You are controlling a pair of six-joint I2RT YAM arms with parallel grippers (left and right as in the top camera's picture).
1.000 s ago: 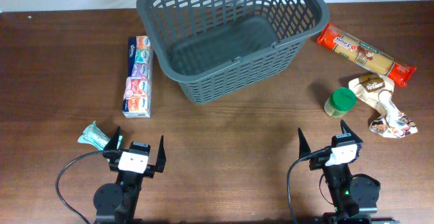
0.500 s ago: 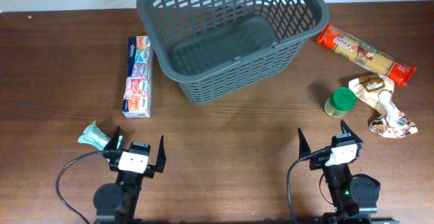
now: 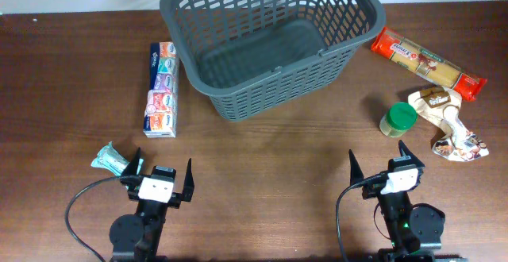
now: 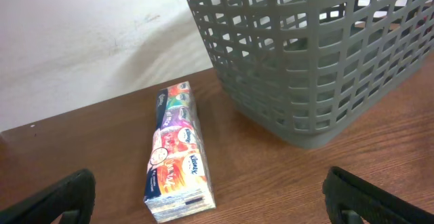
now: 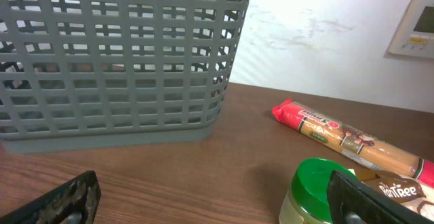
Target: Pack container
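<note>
Nothing has shifted in the last second: we see every item lying where it lay and both arms parked at the near edge, so we judge that packing has not begun and all five loose items are still to go in. Reading from the left, there is one small teal wrapped packet [image 3: 111,158] just beside the left gripper [image 3: 163,163], whose jaws stand wide and hold nothing. Beyond it lies one long multipack of tissues [image 3: 161,90], close by the left wall of the container [image 3: 262,94]. We count one container, the big grey slotted basket, standing at the far middle of the table with nothing inside it. On the right, the right gripper [image 3: 377,154] is likewise spread wide and empty. Ahead of it stands one green-lidded jar [image 3: 398,119], with one crumpled snack pouch [image 3: 449,124] touching it and one long red pasta packet [image 3: 427,63] farther back, near the basket's right corner.
</note>
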